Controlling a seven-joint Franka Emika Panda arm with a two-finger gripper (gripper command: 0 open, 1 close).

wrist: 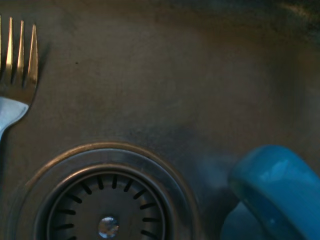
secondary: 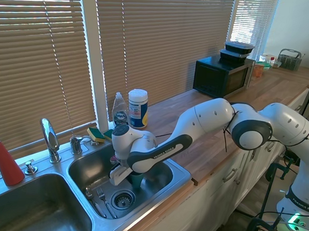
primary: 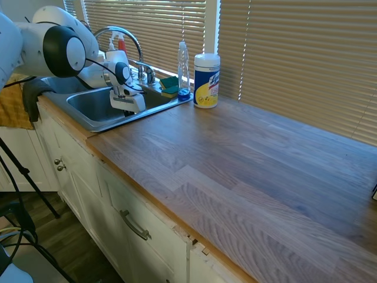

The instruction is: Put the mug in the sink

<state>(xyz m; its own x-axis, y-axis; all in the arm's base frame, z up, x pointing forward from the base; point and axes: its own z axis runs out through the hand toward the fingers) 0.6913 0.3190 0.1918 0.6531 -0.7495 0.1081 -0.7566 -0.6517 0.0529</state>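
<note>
Mug down in the basin, release is what's left

The end effector (secondary: 133, 180) hangs low inside the sink (secondary: 185, 175), the teal mug (secondary: 136, 181) right beneath it beside the drain (wrist: 107, 200) — grip or release, I cannot tell; a fork (wrist: 17, 65) lies just past the drain.

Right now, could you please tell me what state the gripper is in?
Gripper: down in the stainless steel sink, around the small teal-blue mug; whether it grips cannot be told.
</note>
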